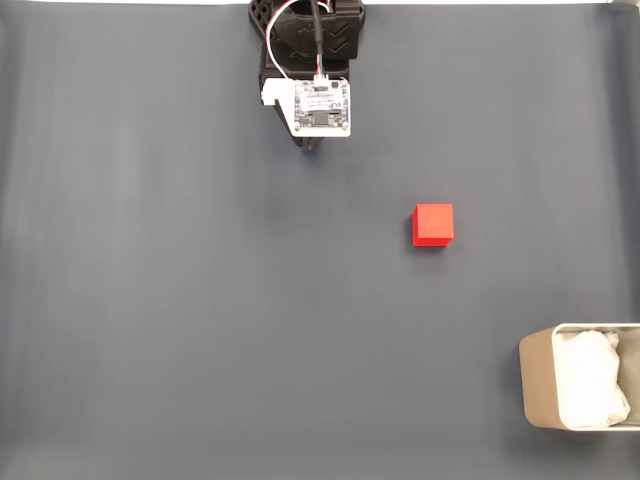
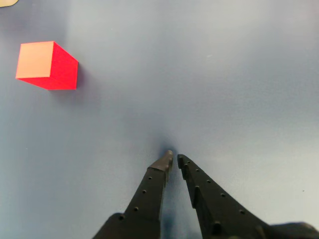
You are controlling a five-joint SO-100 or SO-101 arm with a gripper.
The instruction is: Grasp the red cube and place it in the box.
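The red cube rests on the dark grey mat, right of centre in the fixed view. In the wrist view the red cube lies at the upper left, well away from the fingertips. My gripper hangs under the arm at the top centre, up and to the left of the cube. Seen from the wrist, the gripper is shut, with its black fingers nearly touching and nothing between them, close above the mat. The box, pale beige with white lining, stands at the bottom right corner, partly cut off by the frame.
The grey mat covers the whole table. A white circuit board sits on top of the arm. A pale sliver shows at the wrist view's top left corner.
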